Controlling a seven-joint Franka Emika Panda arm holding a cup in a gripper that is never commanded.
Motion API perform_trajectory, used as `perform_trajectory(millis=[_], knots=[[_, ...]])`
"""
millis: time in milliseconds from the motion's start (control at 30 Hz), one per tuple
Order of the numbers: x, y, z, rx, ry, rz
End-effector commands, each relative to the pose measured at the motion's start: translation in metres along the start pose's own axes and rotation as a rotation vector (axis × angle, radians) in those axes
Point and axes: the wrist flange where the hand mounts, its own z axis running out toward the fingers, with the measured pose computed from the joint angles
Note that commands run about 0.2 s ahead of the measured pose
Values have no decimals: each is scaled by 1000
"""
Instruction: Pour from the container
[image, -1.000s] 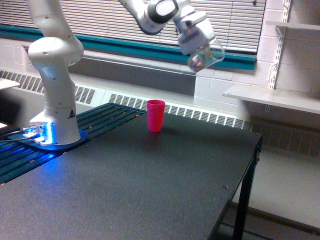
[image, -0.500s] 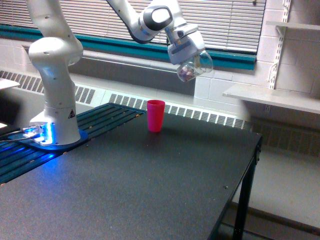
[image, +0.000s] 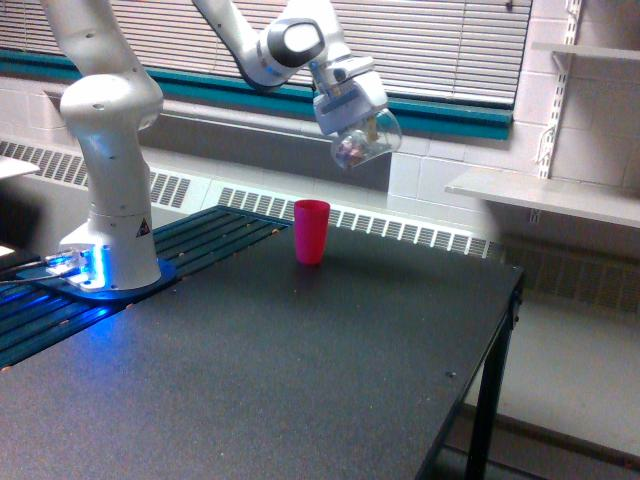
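One clear container (image: 364, 141), pinched in the gripper (image: 358, 132), is carried leftward in the exterior view until the red cup (image: 311, 231) stands almost below the jaws, pouring not yet begun.

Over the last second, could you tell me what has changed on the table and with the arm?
The gripper, shut on the clear container, carried it toward the exterior view's left and slightly lower, closer to above the red cup. The red cup and the robot base stayed put.
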Motion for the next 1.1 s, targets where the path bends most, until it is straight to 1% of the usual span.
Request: perform_trajectory(millis=[33, 267, 467, 600, 800, 1100], knots=[[-19, 12, -1, -18, -20, -31], [-43, 14, 6, -45, -45, -52], [-60, 5, 11, -58, -67, -90], [-68, 1, 14, -64, -78, -105], [-76, -8, 16, -77, -84, -127], [-88, -20, 19, -83, -100, -156]])
